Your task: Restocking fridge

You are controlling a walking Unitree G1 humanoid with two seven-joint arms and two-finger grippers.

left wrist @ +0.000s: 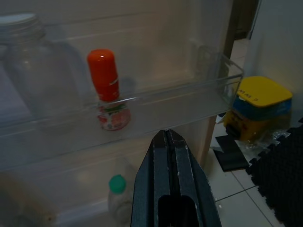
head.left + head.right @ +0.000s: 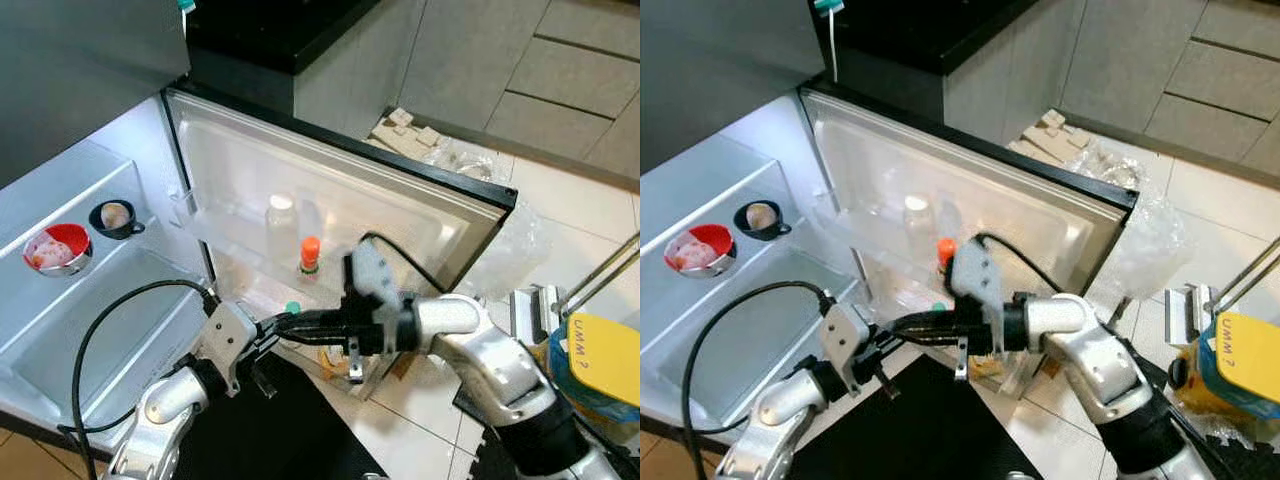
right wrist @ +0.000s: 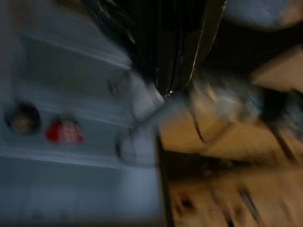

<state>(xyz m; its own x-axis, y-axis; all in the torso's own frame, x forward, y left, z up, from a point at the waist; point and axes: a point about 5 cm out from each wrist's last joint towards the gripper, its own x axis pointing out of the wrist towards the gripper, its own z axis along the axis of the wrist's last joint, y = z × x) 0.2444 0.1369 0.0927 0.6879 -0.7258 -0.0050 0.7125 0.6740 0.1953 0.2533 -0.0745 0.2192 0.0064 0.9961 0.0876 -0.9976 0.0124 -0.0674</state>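
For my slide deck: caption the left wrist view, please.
Shut left gripper faces fridge door shelf holding orange-capped bottle.

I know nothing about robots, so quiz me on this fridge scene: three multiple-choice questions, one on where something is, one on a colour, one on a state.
1. Where does the orange-capped bottle stand?
A. in the door shelf
B. on the floor
C. beside the red bowl

2. What colour is the cap of the small bottle lower in the door?
A. yellow
B. green
C. black

3. How are the left end effector's fingers?
A. spread wide
B. holding a jar
C. closed together

Answers: 1 A, the orange-capped bottle stands behind the clear door shelf rail. 2 B, the small bottle has a green cap. 3 C, the left end effector shows its fingers pressed together, holding nothing.
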